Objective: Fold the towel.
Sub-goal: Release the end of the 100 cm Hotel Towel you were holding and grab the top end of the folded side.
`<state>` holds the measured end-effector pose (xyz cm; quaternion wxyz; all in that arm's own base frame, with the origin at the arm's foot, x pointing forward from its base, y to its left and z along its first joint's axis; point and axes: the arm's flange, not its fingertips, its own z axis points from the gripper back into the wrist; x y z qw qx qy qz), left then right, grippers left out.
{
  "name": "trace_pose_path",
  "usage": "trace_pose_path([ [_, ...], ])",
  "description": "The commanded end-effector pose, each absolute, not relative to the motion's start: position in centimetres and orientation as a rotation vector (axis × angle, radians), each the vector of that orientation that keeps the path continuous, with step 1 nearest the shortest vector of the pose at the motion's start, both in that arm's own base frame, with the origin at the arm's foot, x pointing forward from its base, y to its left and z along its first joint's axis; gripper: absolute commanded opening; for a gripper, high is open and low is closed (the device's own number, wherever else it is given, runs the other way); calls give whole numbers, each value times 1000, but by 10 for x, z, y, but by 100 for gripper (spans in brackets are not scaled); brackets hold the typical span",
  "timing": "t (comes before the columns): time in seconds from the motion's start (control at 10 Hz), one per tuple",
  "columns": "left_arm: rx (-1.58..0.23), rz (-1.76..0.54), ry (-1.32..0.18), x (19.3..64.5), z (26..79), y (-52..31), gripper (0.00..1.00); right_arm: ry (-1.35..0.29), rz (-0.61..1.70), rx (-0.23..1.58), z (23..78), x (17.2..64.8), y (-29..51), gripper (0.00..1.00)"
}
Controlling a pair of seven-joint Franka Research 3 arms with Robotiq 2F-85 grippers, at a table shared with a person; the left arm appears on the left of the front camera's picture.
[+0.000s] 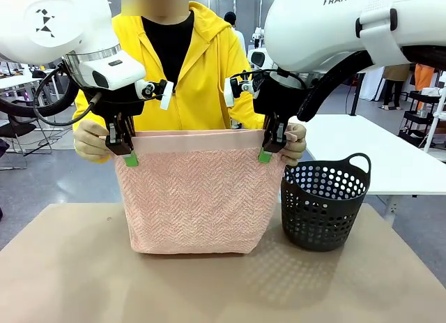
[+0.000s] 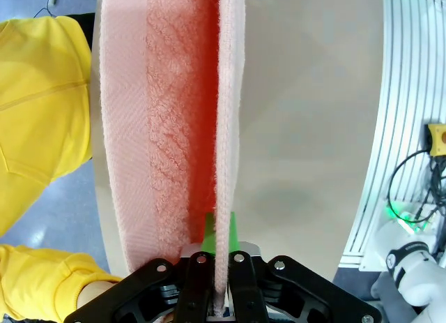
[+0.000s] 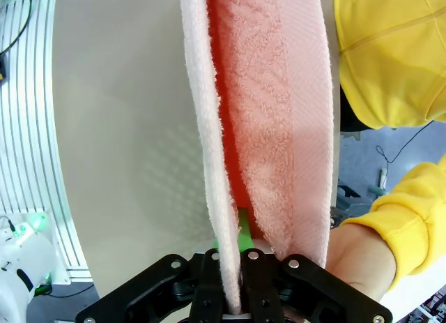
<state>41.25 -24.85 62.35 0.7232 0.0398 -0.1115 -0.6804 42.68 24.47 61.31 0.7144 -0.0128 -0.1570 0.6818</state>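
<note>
The salmon-pink towel (image 1: 198, 194) hangs doubled over above the brown table, its bottom fold just touching the tabletop. My left gripper (image 1: 124, 150) is shut on the near layer's top left corner, and my right gripper (image 1: 272, 147) is shut on its top right corner. A person in a yellow hoodie holds the far layer's corners, one hand (image 1: 89, 140) behind each gripper. In the left wrist view the towel's near layer (image 2: 226, 141) runs up between the green pads (image 2: 209, 232). The right wrist view shows the towel's near layer (image 3: 212, 162) pinched the same way, with the person's hand (image 3: 355, 257) beside it.
A black perforated basket (image 1: 324, 204) stands on the table just right of the towel. The brown tabletop (image 1: 209, 288) lies bare in front. A white table (image 1: 369, 148) sits behind on the right.
</note>
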Motion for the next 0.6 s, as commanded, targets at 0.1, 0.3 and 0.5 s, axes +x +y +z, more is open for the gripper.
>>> trace_pose_path([
  [0.1,88,-1506,-247,414,623,-246,0,-350,1510,-32,613,427,244,0],
  [0.3,88,-1506,-247,414,623,-246,0,-350,1510,-32,613,427,244,0],
  [0.5,88,-1506,-247,414,623,-246,0,-350,1510,-32,613,427,244,0],
])
